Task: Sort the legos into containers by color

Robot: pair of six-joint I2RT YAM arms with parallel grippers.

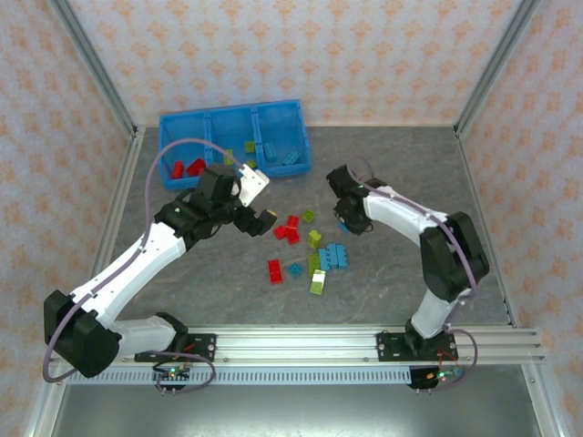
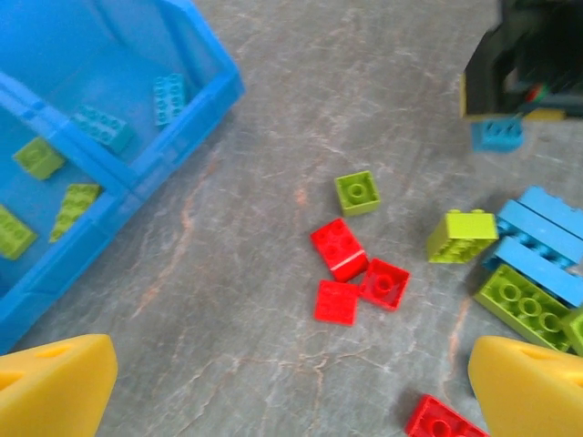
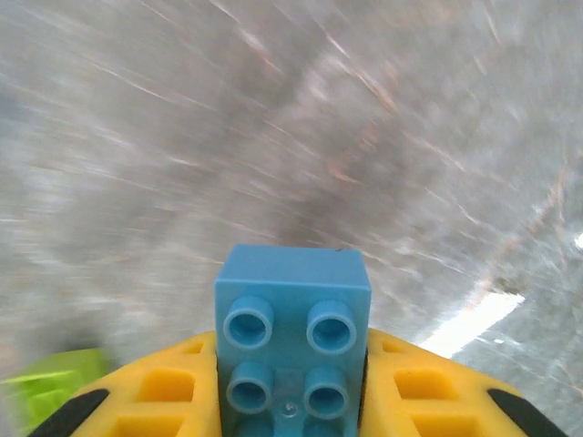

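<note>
Blue brick [image 3: 291,337] sits clamped in my right fingers [image 3: 164,396], right of the loose pile on the bench [image 1: 401,164], presumably bound for the tray's [image 1: 173,123] right compartment, where blues lie. Left fingers [image 2: 55,382] gape wide and empty above 3 red bricks [image 2: 351,269], likely my next pick.

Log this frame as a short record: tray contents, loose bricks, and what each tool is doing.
tray: long, blue, three compartments, far left of the table
left compartment: red bricks
middle compartment: green bricks
right compartment: blue bricks
loose bricks: red, green and blue, clustered mid-table between the arms
left tool: open, empty, over the table near loose red ones
right tool: shut on a blue brick
</note>
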